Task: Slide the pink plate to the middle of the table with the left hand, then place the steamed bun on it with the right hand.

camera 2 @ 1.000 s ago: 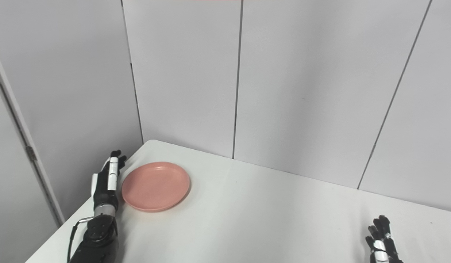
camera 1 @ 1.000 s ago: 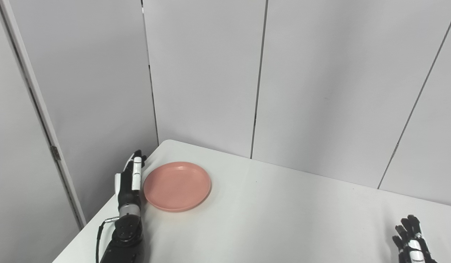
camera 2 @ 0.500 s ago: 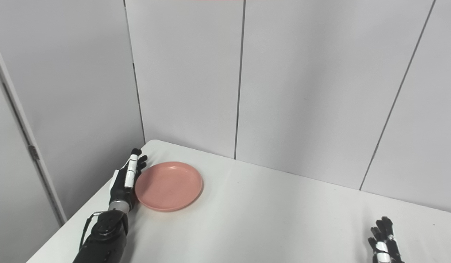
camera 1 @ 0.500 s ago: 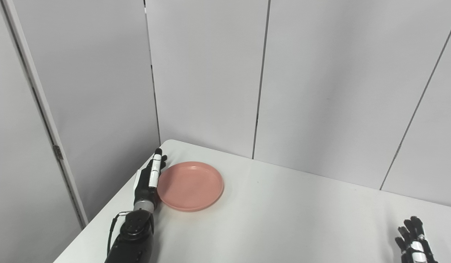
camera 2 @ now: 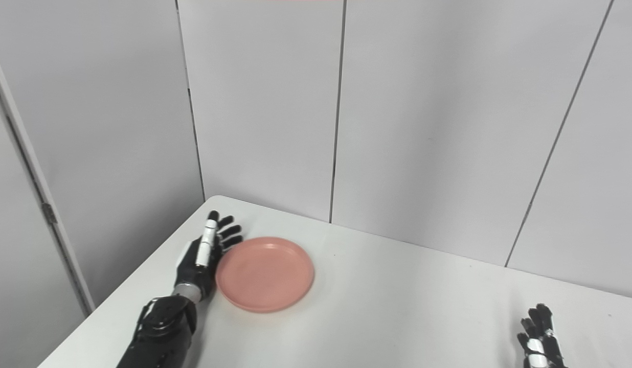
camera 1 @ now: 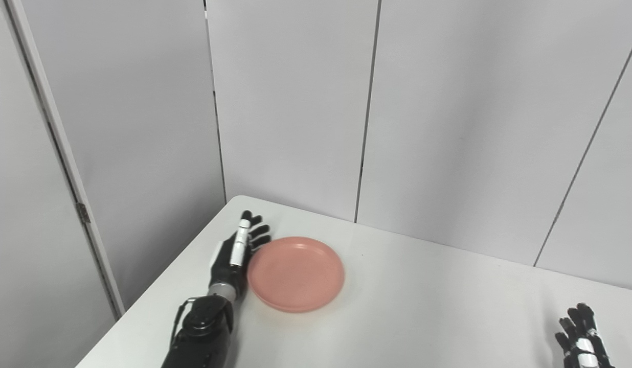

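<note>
Pink plate (camera 1: 295, 273), prob. light stiff plastic, sits left of centre on the smooth table (camera 1: 423, 306), so we push at its rim w/ our flat, spread left hand (camera 1: 234, 253); right hand (camera 1: 582, 342) idle, fingers spread.

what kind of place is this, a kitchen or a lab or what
Probably a lab test booth, not a kitchen: plain grey partition panels enclose a white table holding only a pink plate.
</note>
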